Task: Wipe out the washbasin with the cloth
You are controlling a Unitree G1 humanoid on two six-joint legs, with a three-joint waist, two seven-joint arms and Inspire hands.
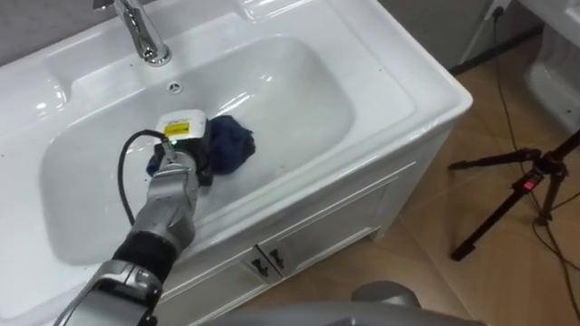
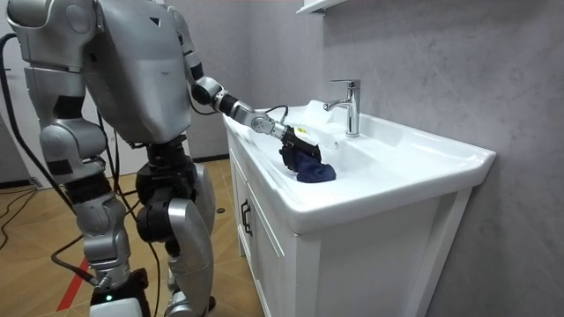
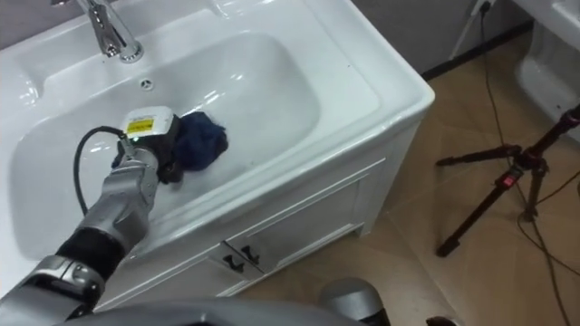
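A white basin [image 1: 399, 91] is set in a white vanity. A crumpled dark blue cloth [image 1: 231, 145] lies on the basin's bottom, toward its front wall. My left hand [image 1: 181, 161] reaches down into the bowl from the lower left, its fingers curled onto the cloth's left edge. The room view has the same hand [image 2: 295, 141] pressing the cloth [image 2: 313, 169] inside the bowl while I stand at the vanity's front. My right arm hangs at my side, at the room view's left.
A chrome faucet [image 1: 145, 32] rises at the basin's back rim, with a small overflow hole [image 1: 174, 87] below it. Cabinet doors [image 1: 299, 244] close the vanity's front. A black tripod [image 1: 526, 181] stands on the wooden floor to the right.
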